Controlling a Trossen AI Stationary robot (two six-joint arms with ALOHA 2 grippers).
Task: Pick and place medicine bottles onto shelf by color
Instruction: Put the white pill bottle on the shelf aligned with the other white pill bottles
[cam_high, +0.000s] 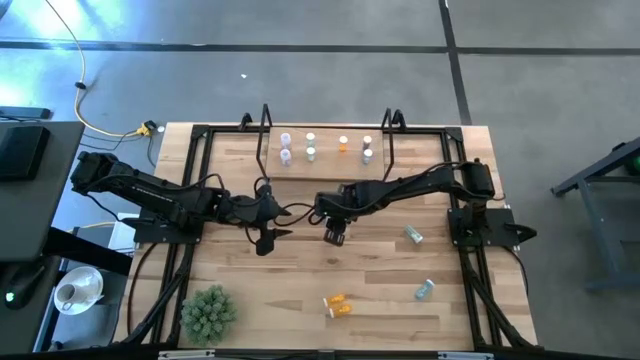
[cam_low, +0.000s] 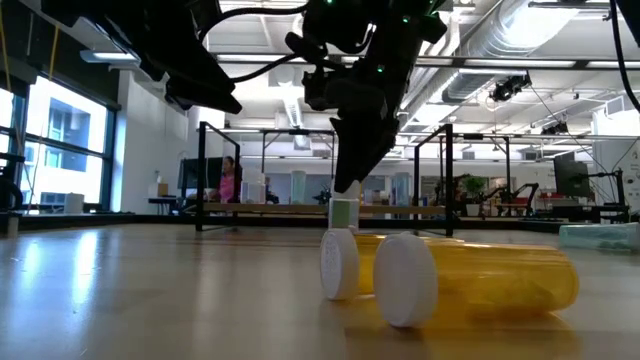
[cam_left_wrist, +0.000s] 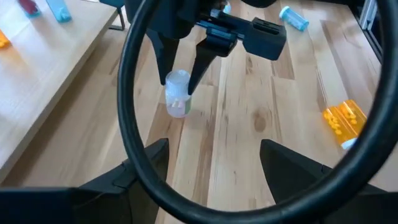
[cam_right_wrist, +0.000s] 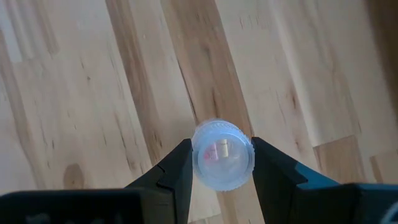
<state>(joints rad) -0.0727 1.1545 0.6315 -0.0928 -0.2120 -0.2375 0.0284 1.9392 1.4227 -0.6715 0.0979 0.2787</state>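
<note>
My right gripper (cam_high: 335, 234) is over the table's middle, shut on a whitish medicine bottle (cam_left_wrist: 177, 99) with a pale cap (cam_right_wrist: 222, 154). My left gripper (cam_left_wrist: 214, 168) stands open just to its left (cam_high: 268, 238) and touches nothing. Several bottles (cam_high: 310, 146) stand upright on the shelf (cam_high: 325, 165) at the far edge. Two orange bottles (cam_high: 338, 304) lie on their sides near the front edge, large in the low view (cam_low: 470, 280). Two teal bottles (cam_high: 413, 235) (cam_high: 425, 290) lie on the right. My right gripper pinches the whitish bottle at its cap end (cam_right_wrist: 200, 163) between its two fingers (cam_left_wrist: 198, 65), one on each side. The fingers come from above, pointing steeply down. The bottle stays upright below them (cam_low: 343, 210); I cannot tell whether its bottom touches the table.
A green spiky plant ball (cam_high: 208, 312) sits at the near left corner. Black upright frames (cam_high: 265, 125) (cam_high: 392, 125) stand at the shelf's two ends. A black cable loop (cam_left_wrist: 127, 124) crosses the left wrist view. Bare wood lies between the grippers and the orange bottles.
</note>
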